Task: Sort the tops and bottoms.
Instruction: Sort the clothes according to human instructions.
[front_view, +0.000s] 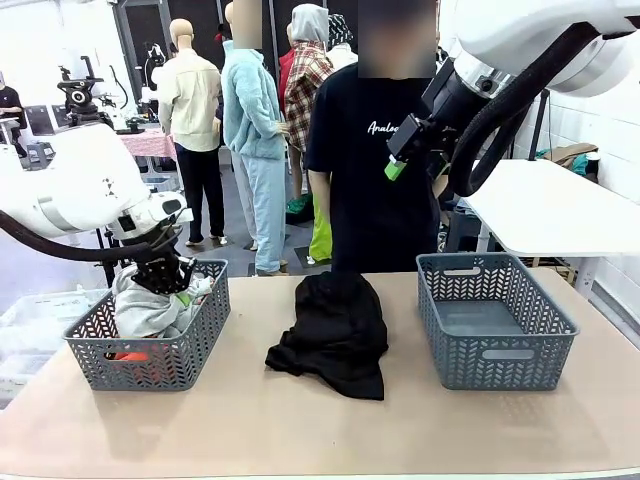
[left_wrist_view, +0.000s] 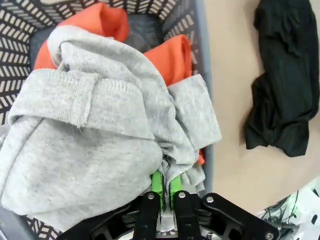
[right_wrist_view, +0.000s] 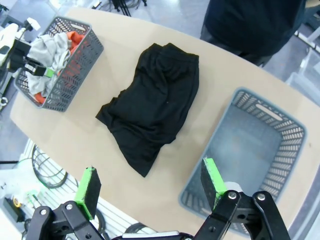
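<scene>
**Sweatshirt pinched over the left basket**

The left gripper (left_wrist_view: 165, 184) pinches a fold of the soft, ribbed light grey sweatshirt (left_wrist_view: 90, 140), which is heaped on the orange-red shirt (left_wrist_view: 170, 57) in the left lattice basket (front_view: 150, 362). The right gripper (right_wrist_view: 151, 182) hangs spread wide. The crumpled black bottoms (front_view: 335, 330) lie mid-table — between both baskets.

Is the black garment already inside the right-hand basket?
No: the black garment lies crumpled on the table between the left basket and the right basket, outside both.
</scene>
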